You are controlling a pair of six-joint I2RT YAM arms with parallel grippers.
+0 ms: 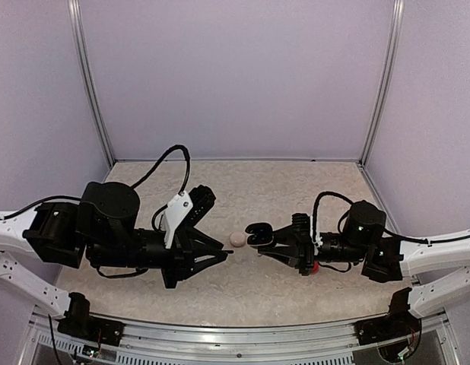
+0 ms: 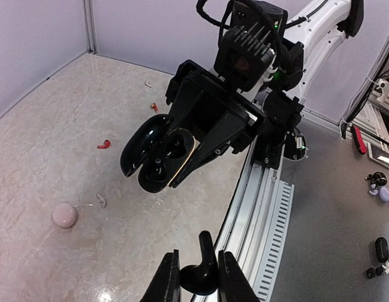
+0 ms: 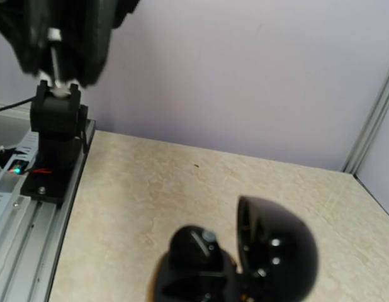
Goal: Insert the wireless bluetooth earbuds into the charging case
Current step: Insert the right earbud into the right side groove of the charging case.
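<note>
The wireless bluetooth earbuds: 1 black earbud [image 2: 205, 246] sat clamped in the left gripper [image 2: 199, 265], with the open charging case [image 2: 158, 154] at its 12 o'clock, gripped by the right gripper [image 1: 270, 239]. Its stem should be aligned over a well before lowering. 2 red earbuds [image 2: 104, 145], 2 whitish earbuds [image 2: 101, 201] and a pink case [image 2: 64, 216] lay on the table [image 2: 50, 119] at 9 o'clock. No obstruction was judged.

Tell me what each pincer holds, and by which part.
Left pincer: black earbud, by its rounded head. Right pincer: open black charging case, by its base half.

Black arms [image 1: 136, 228], black fingers [image 2: 169, 280] — white outer links [image 1: 11, 228], looping black cables [image 1: 163, 161].
</note>
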